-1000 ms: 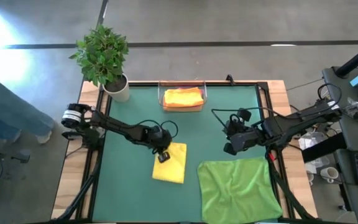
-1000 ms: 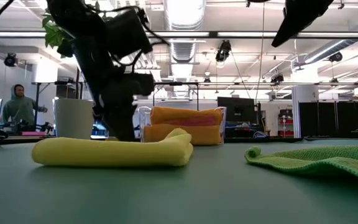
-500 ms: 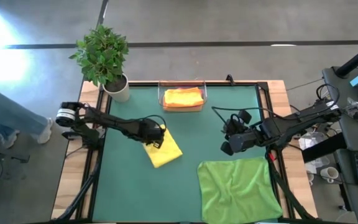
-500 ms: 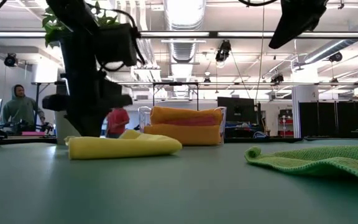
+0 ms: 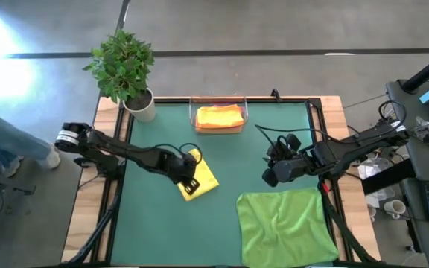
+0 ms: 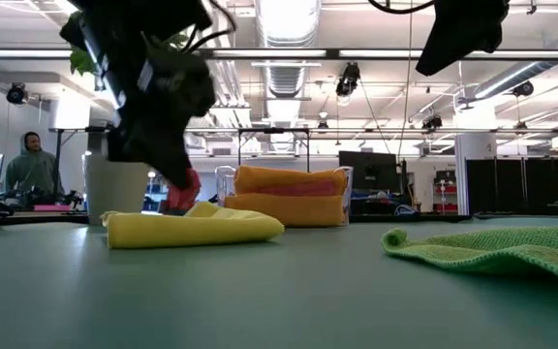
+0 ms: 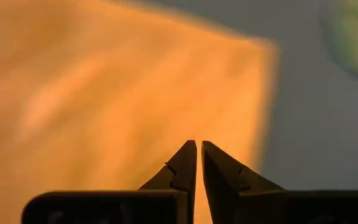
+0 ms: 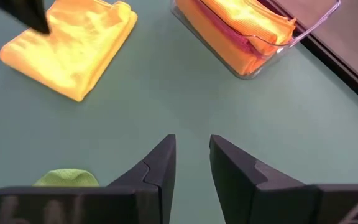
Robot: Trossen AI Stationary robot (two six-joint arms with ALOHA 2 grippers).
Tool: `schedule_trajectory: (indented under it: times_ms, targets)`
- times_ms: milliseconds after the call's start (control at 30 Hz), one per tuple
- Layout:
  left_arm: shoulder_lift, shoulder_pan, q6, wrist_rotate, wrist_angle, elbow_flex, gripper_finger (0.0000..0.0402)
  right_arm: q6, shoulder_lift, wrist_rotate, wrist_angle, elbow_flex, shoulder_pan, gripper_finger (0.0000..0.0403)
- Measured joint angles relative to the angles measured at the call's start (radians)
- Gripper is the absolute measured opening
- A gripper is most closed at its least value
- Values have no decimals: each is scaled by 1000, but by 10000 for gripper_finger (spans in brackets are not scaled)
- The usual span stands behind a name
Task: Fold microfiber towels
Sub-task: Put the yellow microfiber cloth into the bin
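Observation:
A folded yellow towel lies slantwise on the green mat, left of centre. My left gripper hangs shut just above it, clear of the cloth in the low view. A green towel is spread flat at the near right. My right gripper hovers open above the mat beyond the green towel's far edge, with nothing between its fingers. Folded orange towels, with a pink one between them, lie in the clear tray.
A potted plant stands at the far left corner. The tray sits at the middle of the far edge. Bare mat lies between the yellow towel and my right gripper. People show in the room beyond the table.
My left gripper, shut throughout, dragged the yellow towel toward the table's far left, turning it from square-on to slantwise. It has then risen off the cloth and rolled at the wrist. The towel has lain still for the last half second.

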Motion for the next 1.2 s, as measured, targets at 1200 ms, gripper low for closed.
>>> schedule_trajectory:
  times_ms: [1200]
  targets:
    - [187, 83, 50, -108, 690, 25, 11, 193, 0, 0, 92, -3, 0, 95]
